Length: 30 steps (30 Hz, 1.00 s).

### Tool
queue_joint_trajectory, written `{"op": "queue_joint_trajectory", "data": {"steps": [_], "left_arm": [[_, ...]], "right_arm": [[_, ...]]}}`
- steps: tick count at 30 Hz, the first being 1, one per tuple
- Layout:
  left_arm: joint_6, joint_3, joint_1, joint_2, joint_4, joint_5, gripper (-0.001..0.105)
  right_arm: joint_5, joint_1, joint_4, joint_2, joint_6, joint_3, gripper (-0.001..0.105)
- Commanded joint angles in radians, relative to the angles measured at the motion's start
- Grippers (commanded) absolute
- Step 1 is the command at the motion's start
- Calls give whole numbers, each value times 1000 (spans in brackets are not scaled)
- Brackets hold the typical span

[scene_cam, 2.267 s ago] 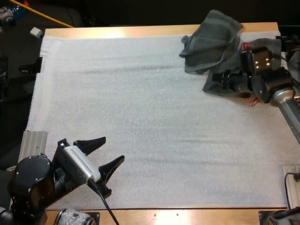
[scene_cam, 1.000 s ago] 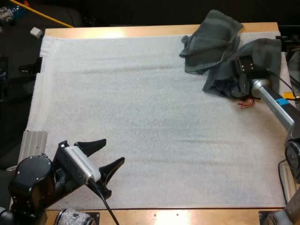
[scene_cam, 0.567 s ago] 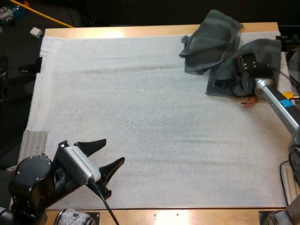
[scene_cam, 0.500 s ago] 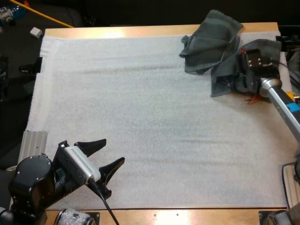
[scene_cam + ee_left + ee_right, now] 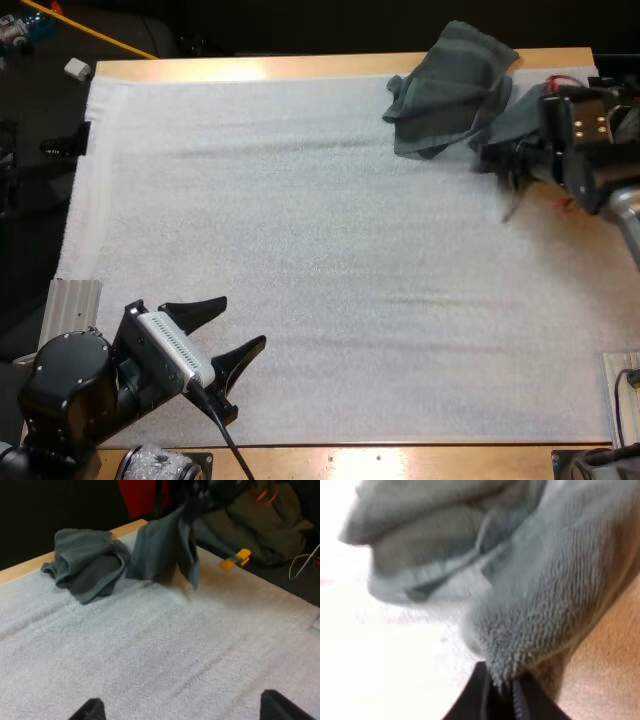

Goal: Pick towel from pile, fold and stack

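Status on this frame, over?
Right gripper shut on a towel, which hangs from it. Left gripper open, over the mat near-left corner. Crumpled towel lies close beside the hanging one.

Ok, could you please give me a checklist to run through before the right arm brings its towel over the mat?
1. Right gripper shut on the held towel: ok, it pinches the towel's edge.
2. Held towel free of the crumpled towel: cannot tell, they sit close together.
3. Held towel's lower edge off the white mat: cannot tell.
4. Left gripper open: ok, its fingers stand apart at the mat's near left corner.
5. Spreading room on the mat: ok, nothing lies between the two grippers.
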Motion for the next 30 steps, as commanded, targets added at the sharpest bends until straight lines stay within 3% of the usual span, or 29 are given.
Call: {"op": "queue_joint_trajectory", "data": {"steps": [1, 12, 20, 30], "left_arm": [[-8, -4, -5, 3, -6, 10, 60], [-6, -6, -5, 1, -6, 7, 60], [-6, -7, -7, 0, -2, 11, 60], [-8, -8, -8, 4, 2, 10, 60]], "right_arm": [[-14, 15, 48, -110, -32, -11, 0], [-31, 113, 176, -296, -41, -52, 1], [-68, 306, 334, -390, -27, -69, 1], [-126, 546, 430, -380, 94, -38, 1]]}}
